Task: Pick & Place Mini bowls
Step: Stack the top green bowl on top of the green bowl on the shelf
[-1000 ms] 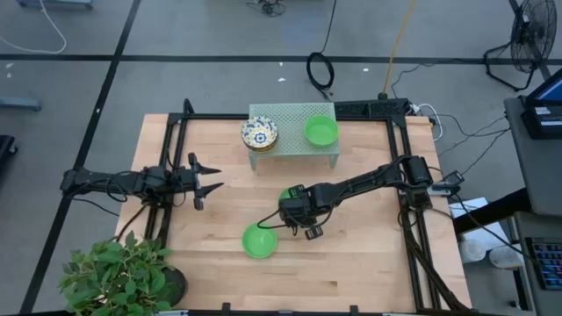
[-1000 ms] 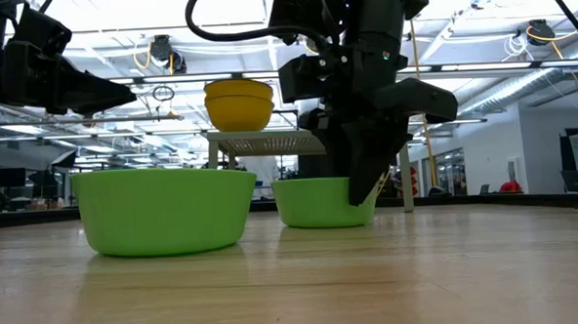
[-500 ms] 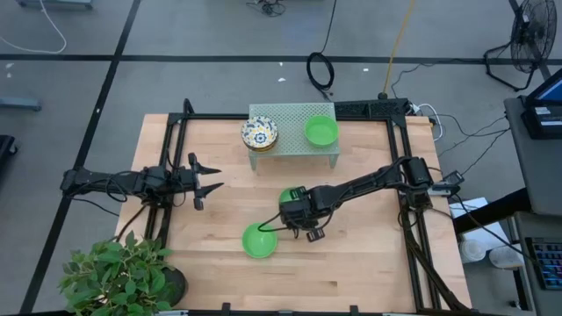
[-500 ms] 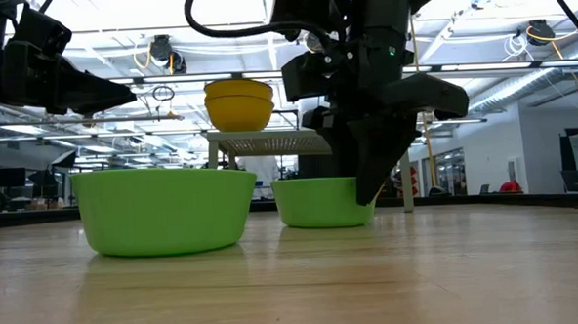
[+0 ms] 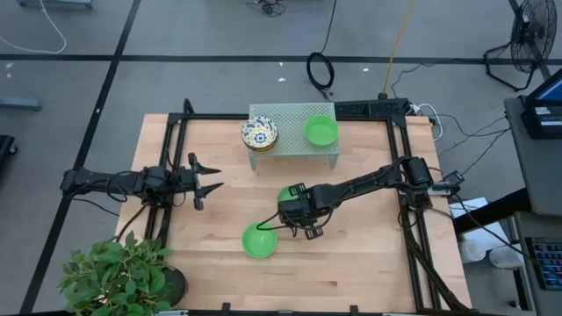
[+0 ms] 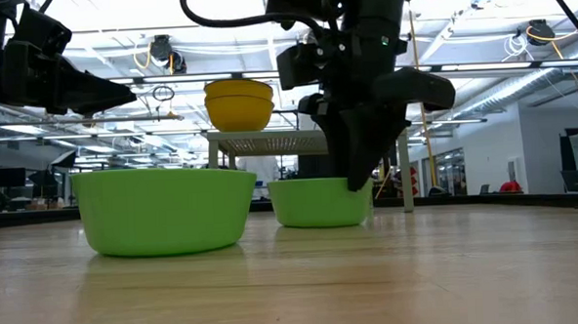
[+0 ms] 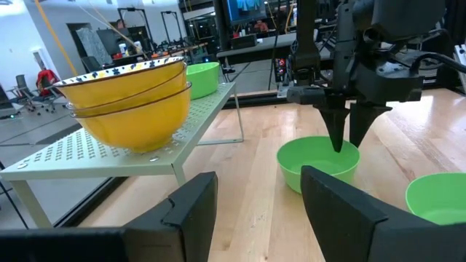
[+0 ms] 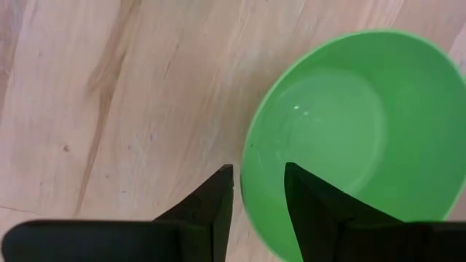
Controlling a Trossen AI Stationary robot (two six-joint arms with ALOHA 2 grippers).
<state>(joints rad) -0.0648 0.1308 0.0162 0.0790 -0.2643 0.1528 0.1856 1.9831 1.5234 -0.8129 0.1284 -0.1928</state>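
My right gripper (image 5: 295,211) (image 8: 258,175) hangs, open, over a plain green mini bowl (image 5: 285,193) (image 6: 315,202) that sits on its base near the table's middle. One finger is inside the bowl and one outside its wall. A second green bowl (image 5: 258,240) (image 6: 164,206) stands nearer the near edge. On the pale green mesh rack (image 5: 294,114), three stacked floral bowls (image 5: 259,133) (image 7: 127,102) and another green bowl (image 5: 320,131) rest. My left gripper (image 5: 211,180) (image 7: 258,182) waits, open, at the table's left side. My right gripper comes from above, pointing down, with one finger (image 8: 309,211) inside the green bowl and the other (image 8: 207,204) outside, astride the rim (image 8: 251,171). Whether either finger touches the wall, I cannot tell. The bowl stands upright on the table.
The rack stands on legs at the table's far edge. A potted plant (image 5: 118,272) sits off the near left corner. Black frame rails (image 5: 399,175) run along the left and right sides. Bare wood lies between the two arms and along the near edge.
My right gripper has barely moved; its fingers still stand over the green bowl's rim. My left arm has kept still.
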